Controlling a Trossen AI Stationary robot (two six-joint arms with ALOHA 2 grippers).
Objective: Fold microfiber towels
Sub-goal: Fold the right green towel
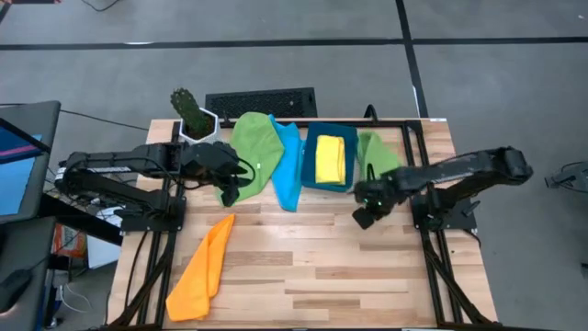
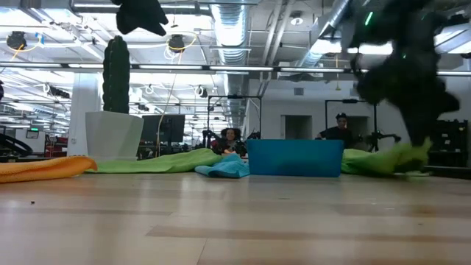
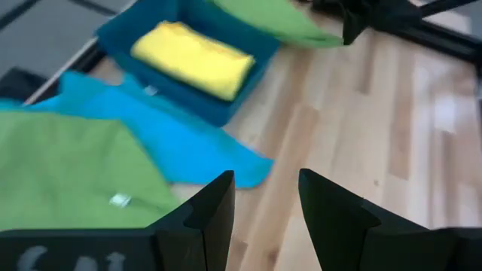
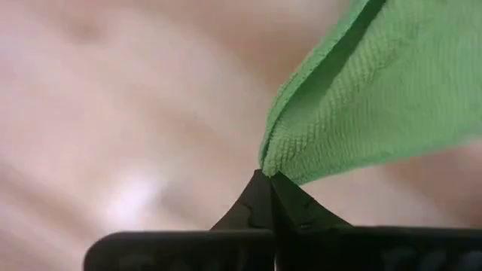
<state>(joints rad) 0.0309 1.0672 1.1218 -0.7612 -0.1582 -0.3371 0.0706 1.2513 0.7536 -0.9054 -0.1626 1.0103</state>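
Orange towel (image 1: 204,271), nearest us at the table's front left: loosely bunched, unfolded. Mid-table, our right gripper (image 4: 265,181) has its fingers pressed together on a corner of the small green towel (image 1: 375,152) beside the blue bin (image 1: 309,156); our left gripper (image 3: 265,218), fingers apart and empty, hangs over the large green towel (image 1: 253,147). Light blue towel (image 1: 287,165): spread, unfolded. Farthest, yellow towel (image 1: 331,158): folded, in the bin. We judge one done, four left.
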